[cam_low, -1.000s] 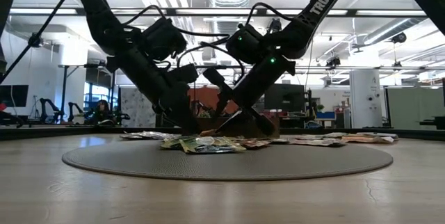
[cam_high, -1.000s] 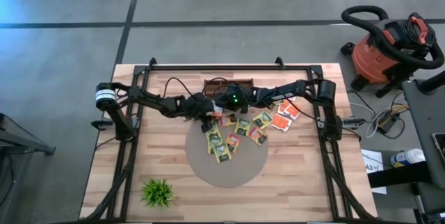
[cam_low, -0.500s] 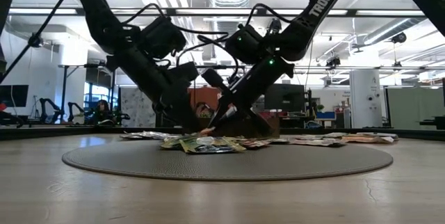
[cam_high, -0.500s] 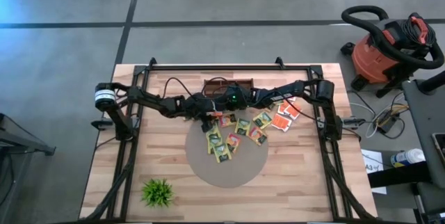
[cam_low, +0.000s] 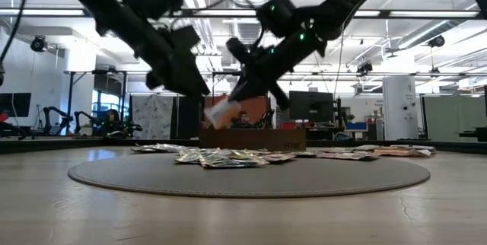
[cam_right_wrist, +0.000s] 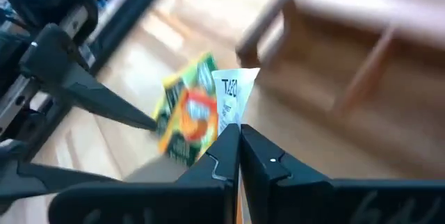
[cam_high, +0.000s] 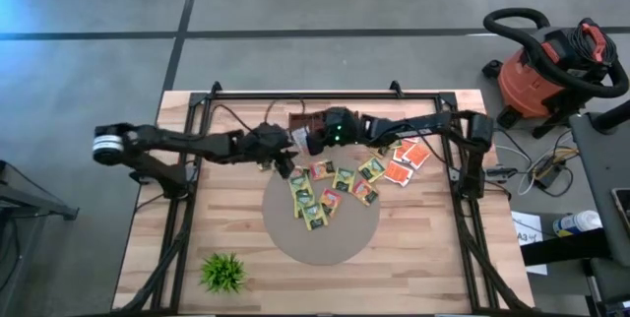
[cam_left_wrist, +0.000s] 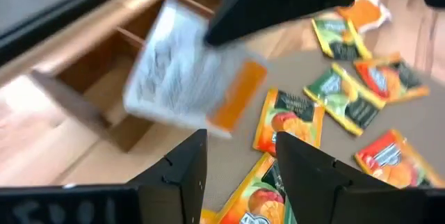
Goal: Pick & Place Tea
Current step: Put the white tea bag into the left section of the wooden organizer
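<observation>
Tea sachet (cam_low: 221,112) pinched in right jaws (cam_right_wrist: 238,135), lifted above mat (cam_low: 251,176)

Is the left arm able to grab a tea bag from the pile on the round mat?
Probably yes. The left gripper hangs open just beside the tea pile on the mat, and nothing covers the bags. The right gripper is close by but lifted, holding its own sachet.

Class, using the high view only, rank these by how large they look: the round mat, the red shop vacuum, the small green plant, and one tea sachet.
1. Round mat
2. Shop vacuum, close to the mat
3. Plant
4. Tea sachet
</observation>
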`<state>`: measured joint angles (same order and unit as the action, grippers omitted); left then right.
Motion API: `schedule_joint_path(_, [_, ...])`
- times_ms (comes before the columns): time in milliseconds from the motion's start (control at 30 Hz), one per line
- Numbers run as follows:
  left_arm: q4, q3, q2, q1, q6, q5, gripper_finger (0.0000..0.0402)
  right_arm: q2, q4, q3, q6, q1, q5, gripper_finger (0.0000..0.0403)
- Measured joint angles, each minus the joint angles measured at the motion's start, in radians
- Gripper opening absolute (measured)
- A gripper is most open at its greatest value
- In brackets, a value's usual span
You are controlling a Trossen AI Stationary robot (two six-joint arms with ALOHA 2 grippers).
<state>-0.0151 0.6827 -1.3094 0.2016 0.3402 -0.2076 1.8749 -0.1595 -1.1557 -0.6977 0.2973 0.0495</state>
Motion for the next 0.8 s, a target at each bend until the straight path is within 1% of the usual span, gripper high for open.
schedule_joint_path(100, [0.039, 0.0, 0.077, 0.0, 0.042, -0.02, 0.0165, -0.026, -0.003, -0.008, 0.048, 0.038, 0.01, 0.0008])
schedule_joint_path(233, [0.044, 0.0, 0.155, -0.003, 0.062, -0.025, 0.0165, -0.01, -0.006, -0.039, 0.076, 0.116, 0.011, 0.0008])
schedule_joint_path(267, [0.048, -0.001, 0.171, -0.003, 0.062, -0.027, 0.0165, 0.001, -0.024, -0.051, 0.084, 0.137, 0.005, 0.0008])
schedule_joint_path(367, [0.043, -0.001, 0.206, -0.005, 0.061, -0.038, 0.0165, 0.044, -0.069, -0.086, 0.134, 0.185, -0.063, 0.0008])
schedule_joint_path(567, [0.06, -0.004, 0.228, -0.008, 0.06, -0.083, 0.0165, 0.167, -0.067, -0.217, 0.201, 0.208, -0.154, 0.0008])
schedule_joint_path(700, [0.064, -0.023, 0.228, -0.008, 0.081, -0.089, 0.0165, 0.246, -0.034, -0.304, 0.205, 0.21, -0.163, 0.0008])
schedule_joint_path(800, [0.071, -0.035, 0.229, -0.008, 0.115, -0.09, 0.0165, 0.267, -0.001, -0.337, 0.207, 0.21, -0.159, 0.0008])
